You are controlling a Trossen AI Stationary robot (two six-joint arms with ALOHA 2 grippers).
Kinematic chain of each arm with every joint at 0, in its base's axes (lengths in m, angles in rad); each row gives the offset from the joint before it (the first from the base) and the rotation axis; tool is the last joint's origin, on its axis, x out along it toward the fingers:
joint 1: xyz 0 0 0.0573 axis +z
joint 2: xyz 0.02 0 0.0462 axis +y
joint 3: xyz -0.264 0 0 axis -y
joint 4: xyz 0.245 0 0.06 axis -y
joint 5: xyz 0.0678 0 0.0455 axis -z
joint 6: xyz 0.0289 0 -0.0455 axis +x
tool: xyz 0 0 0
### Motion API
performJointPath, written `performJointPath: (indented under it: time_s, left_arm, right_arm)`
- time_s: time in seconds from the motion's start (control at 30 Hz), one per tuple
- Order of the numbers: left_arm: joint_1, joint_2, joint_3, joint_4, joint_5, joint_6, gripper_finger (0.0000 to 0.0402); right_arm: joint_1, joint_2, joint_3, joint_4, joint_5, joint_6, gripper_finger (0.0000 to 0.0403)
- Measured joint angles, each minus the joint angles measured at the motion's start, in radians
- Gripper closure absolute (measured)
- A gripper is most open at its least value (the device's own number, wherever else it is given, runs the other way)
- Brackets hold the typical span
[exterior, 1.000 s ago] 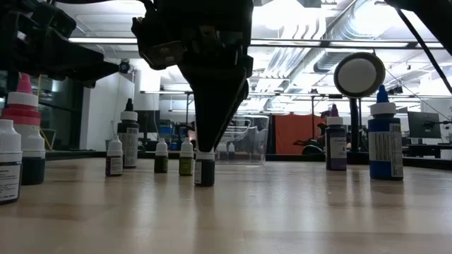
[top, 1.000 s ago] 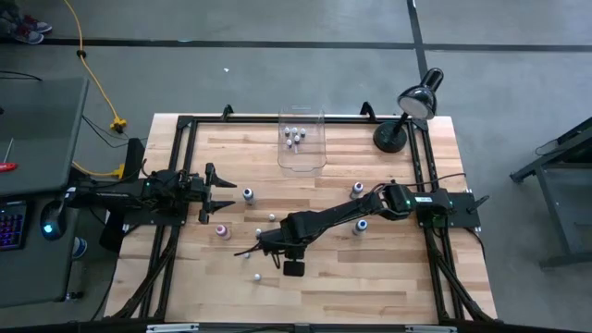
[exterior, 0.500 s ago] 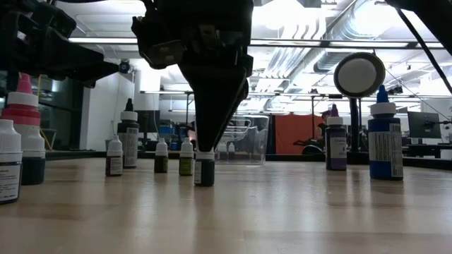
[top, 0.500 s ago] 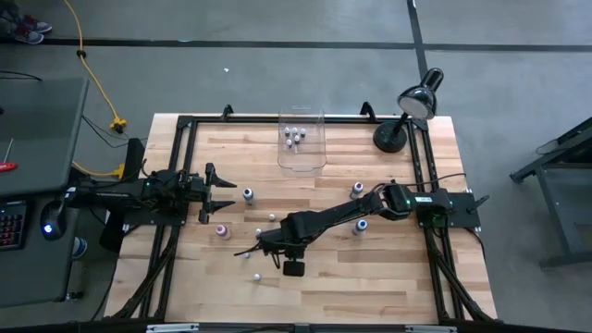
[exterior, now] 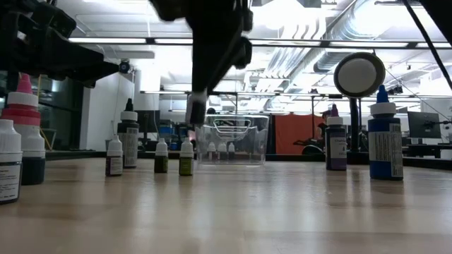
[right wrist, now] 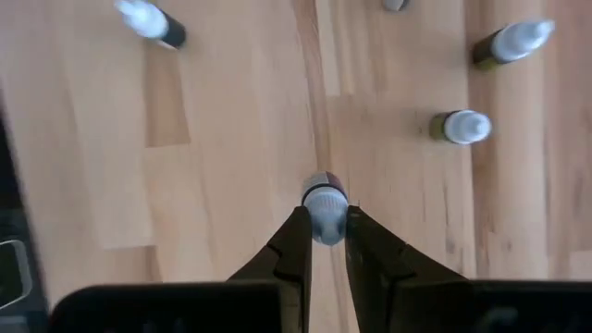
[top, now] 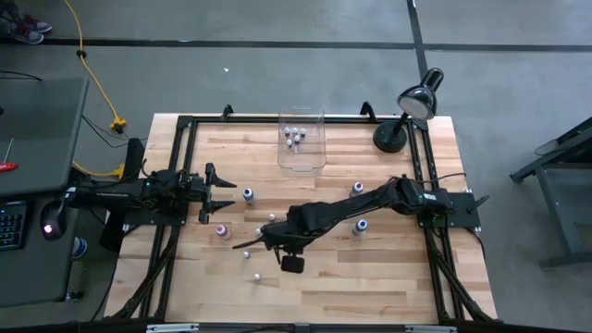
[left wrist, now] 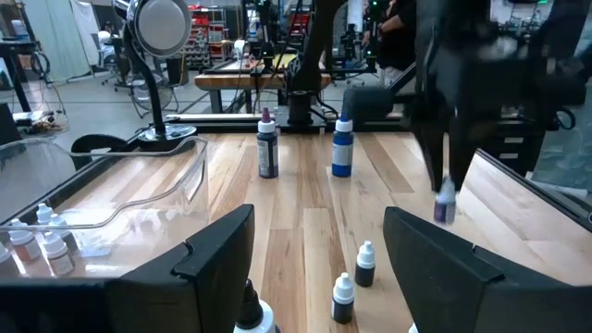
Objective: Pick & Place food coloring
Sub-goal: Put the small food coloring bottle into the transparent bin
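Between the dark fingers of your right gripper (right wrist: pixel 322 242) sits one tiny food coloring bottle (right wrist: pixel 324 201), whitish cap, dark body, pinched at the neck and hanging clear of the pale wooden table (top: pixel 370 277). Judgement: keep the squeeze firm and the bottle upright; smooth plastic could slip. Carry it high over the small standing bottles (exterior: pixel 161 156) toward the clear rectangular plastic bin (top: pixel 302 141), which already holds several. Left gripper (top: pixel 215 192) waits at the table's left side, fingers spread, holding nothing.
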Motion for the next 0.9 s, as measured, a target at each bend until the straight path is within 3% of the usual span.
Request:
performJointPath:
  time_s: [0.5, 0.9]
  left_arm:
    - [0.0, 0.0, 0.0, 0.0, 0.0, 0.0, 0.0163]
    - [0.0, 0.0, 0.0, 0.0, 0.0, 0.0, 0.0163]
  right_arm:
    - [-0.011, -0.198, 0.0, -0.057, 0.091, -0.059, 0.0365]
    - [-0.155, -0.33, 0.0, -0.232, 0.116, -0.244, 0.0365]
